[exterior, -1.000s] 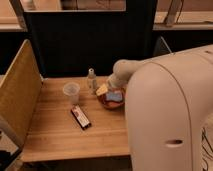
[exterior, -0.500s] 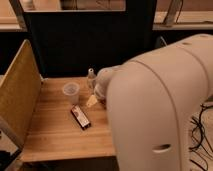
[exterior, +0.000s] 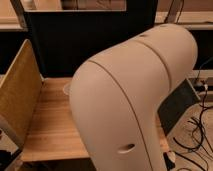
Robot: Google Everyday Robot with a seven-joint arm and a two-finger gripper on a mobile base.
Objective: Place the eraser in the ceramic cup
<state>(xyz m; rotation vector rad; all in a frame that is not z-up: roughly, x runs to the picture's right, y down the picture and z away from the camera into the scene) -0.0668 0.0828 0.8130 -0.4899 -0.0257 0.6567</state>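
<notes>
My arm's big cream-coloured shell (exterior: 130, 100) fills the middle of the camera view and covers most of the wooden table (exterior: 50, 130). The eraser is hidden behind it. Of the ceramic cup only a pale sliver of rim (exterior: 65, 88) shows at the arm's left edge, on the far part of the table. The gripper is out of view, somewhere behind the arm, and its jaws stand wide open.
A tan woven panel (exterior: 17, 95) stands upright along the table's left side. A dark wall runs behind the table. To the right there is a dark slanted panel (exterior: 176, 107), and black cables (exterior: 197, 132) lie on the floor.
The arm has swung left and toward the camera. It now covers the eraser, the bowl and the bottle, which showed on the table before.
</notes>
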